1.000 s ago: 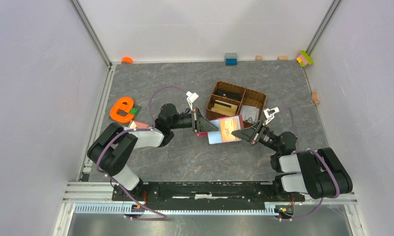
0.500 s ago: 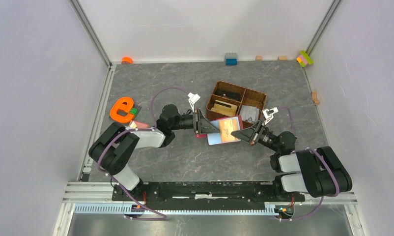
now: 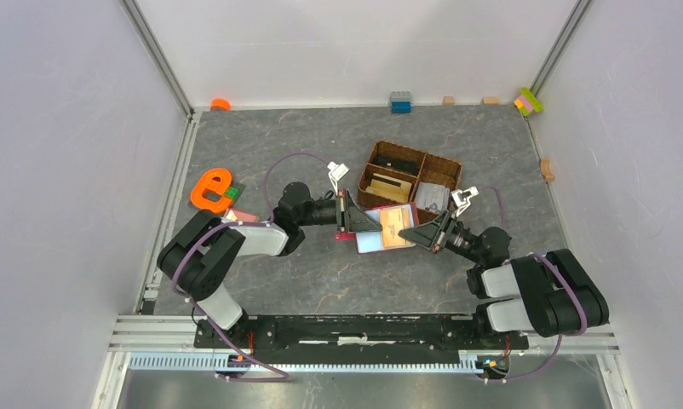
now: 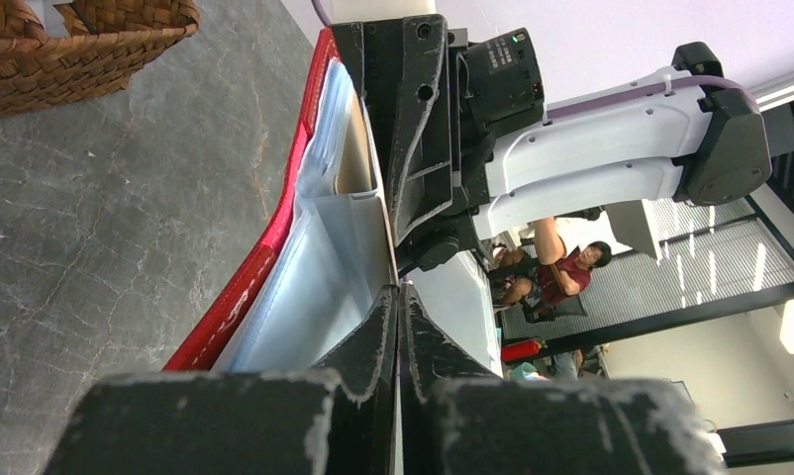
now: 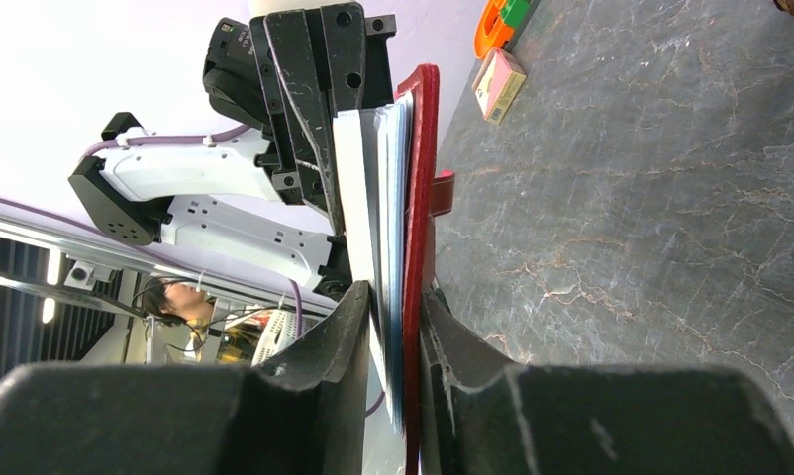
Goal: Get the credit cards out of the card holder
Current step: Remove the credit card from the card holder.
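Note:
The dark red card holder [image 3: 345,236] hangs open above the table, held between both grippers. Light blue and orange-tan credit cards [image 3: 393,227] show on its upper face. My left gripper [image 3: 360,223] is shut on a thin card edge at the holder's left side; in the left wrist view [image 4: 398,297] the red cover [image 4: 264,257] and pale blue pockets [image 4: 314,257] lie just left of it. My right gripper [image 3: 416,232] is slightly open around the holder's right side; in the right wrist view [image 5: 395,297] it clamps the red cover [image 5: 420,178] and the stacked cards [image 5: 358,178].
A brown wicker compartment basket [image 3: 444,166] stands just behind the holder, also in the left wrist view [image 4: 76,49]. An orange e-shaped piece [image 3: 210,189] and a small pink box [image 3: 240,217] lie at the left. Small blocks [image 3: 399,101] line the back wall.
Both grippers and the holder have barely moved. The holder's visible face looks about as wide as a second ago. The left gripper is still shut; the right has opened slightly.

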`<state>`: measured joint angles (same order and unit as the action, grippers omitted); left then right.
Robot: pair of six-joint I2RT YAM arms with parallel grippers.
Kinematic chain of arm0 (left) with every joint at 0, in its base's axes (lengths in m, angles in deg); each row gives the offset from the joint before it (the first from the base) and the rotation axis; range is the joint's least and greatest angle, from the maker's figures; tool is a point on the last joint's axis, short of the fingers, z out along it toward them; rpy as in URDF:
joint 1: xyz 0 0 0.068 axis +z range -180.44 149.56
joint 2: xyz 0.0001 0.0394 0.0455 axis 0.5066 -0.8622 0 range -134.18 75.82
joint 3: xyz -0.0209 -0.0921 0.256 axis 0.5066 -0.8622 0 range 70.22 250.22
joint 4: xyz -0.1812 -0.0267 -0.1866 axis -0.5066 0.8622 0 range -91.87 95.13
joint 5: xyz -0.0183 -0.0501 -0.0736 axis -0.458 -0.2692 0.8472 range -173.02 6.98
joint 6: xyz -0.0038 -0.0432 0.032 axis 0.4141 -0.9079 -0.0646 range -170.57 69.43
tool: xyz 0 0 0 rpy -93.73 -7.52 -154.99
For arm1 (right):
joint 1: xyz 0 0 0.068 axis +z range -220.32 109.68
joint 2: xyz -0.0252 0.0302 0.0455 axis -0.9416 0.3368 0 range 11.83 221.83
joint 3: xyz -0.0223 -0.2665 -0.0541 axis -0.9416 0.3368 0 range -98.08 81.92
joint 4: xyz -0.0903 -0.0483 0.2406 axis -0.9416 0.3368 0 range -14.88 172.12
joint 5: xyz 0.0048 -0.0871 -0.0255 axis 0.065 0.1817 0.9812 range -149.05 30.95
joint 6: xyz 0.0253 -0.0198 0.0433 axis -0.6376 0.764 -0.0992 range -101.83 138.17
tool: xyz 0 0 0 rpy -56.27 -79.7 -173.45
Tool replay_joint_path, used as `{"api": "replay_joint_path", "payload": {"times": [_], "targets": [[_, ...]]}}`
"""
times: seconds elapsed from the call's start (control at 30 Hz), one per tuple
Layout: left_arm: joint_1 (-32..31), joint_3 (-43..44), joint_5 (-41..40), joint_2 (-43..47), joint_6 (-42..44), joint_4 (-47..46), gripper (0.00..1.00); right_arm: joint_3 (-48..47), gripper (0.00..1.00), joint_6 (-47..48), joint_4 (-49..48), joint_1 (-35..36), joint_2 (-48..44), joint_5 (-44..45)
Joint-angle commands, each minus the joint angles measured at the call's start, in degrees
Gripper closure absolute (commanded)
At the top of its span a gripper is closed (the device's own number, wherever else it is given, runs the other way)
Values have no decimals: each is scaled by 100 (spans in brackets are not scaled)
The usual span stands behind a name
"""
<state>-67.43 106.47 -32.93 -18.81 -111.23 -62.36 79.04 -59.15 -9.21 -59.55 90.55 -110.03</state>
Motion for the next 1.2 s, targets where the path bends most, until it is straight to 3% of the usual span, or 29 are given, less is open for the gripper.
{"api": "replay_joint_path", "payload": {"times": [0.0, 0.67, 0.7, 0.83, 0.9, 1.03, 1.17], "targets": [[-19, 64, 98, 24, -200, -481, 98, -82, 75, -15, -1766, 22, 38, -35], [245, -10, -113, -40, -133, -7, 98, 68, 88, -349, -2315, -189, 117, 36], [235, 8, -77, -55, -139, -7, 95, 68, 88, -352, -2320, -189, 126, 36], [188, 37, -43, -108, -174, -51, 57, 68, 90, -391, -2400, -193, 157, 36], [166, 51, -51, -134, -165, 7, 49, 68, 90, -406, -2420, -180, 166, 36], [125, 96, -57, -183, -156, 39, 46, 61, 90, -444, -2484, -184, 180, 36], [-85, 244, 70, -283, -164, -33, 56, 22, 90, -481, -2532, -117, 224, 5]]}}
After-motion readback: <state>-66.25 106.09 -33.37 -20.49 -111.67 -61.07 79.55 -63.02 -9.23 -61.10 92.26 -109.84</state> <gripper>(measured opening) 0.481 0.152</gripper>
